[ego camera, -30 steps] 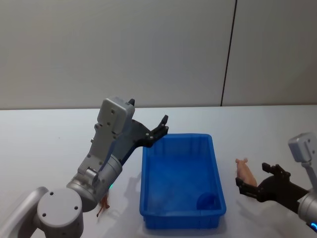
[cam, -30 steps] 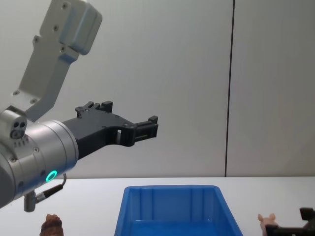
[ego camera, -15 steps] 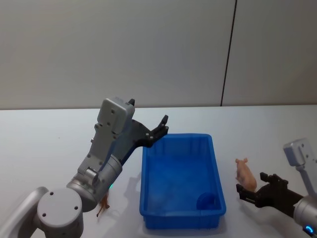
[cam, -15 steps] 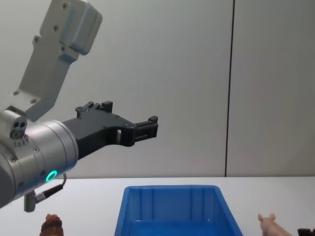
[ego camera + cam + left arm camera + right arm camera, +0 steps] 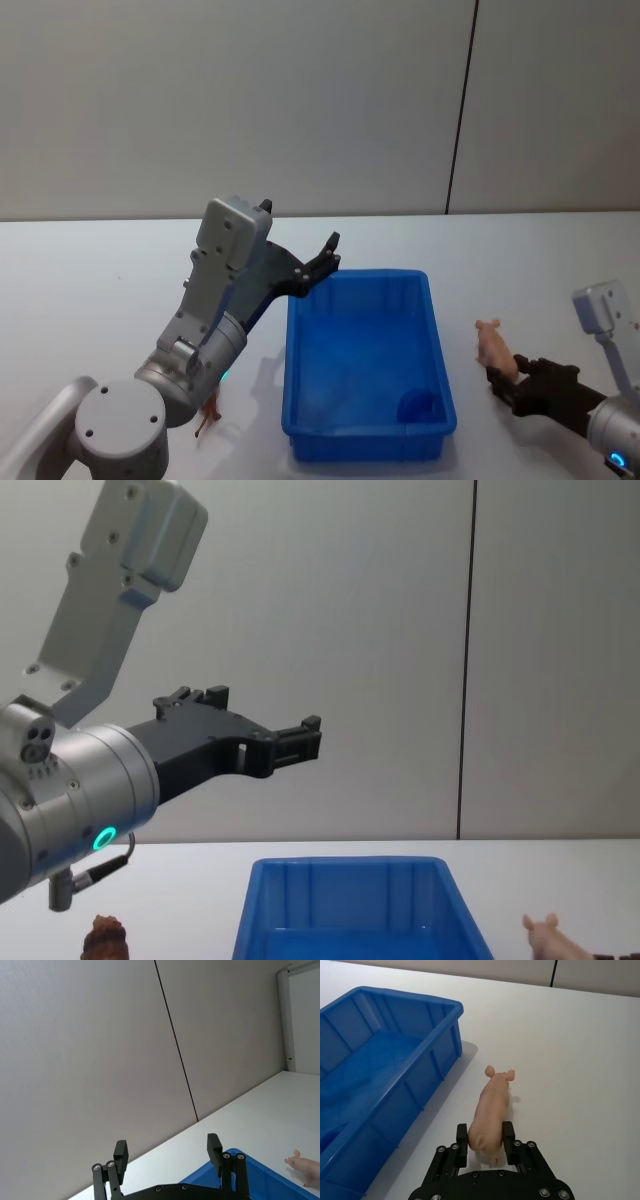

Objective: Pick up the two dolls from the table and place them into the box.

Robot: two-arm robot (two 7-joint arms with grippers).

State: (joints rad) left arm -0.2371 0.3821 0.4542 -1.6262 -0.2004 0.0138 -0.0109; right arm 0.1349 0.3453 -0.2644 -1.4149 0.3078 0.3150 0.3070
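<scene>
Right gripper (image 5: 485, 1132) drew in — jaws now clamp pink pig (image 5: 490, 1105) rump (left gripper (image 5: 167, 1146) aloft, jaws apart).

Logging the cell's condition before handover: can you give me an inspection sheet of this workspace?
Surface: white table, smooth, no spills seen.
Job's things: blue box in the middle, open on top; pink pig on the table to its right; brown doll on the table to its left.
Clutter: round blue shape in the box's near right corner, cannot tell what.
Tools: left tool open, raised near the box's far left corner; right tool shut on the pink pig's rear, low at the table.
Cables: short loop under the left arm.
Surroundings: grey wall panels with a dark seam.
</scene>
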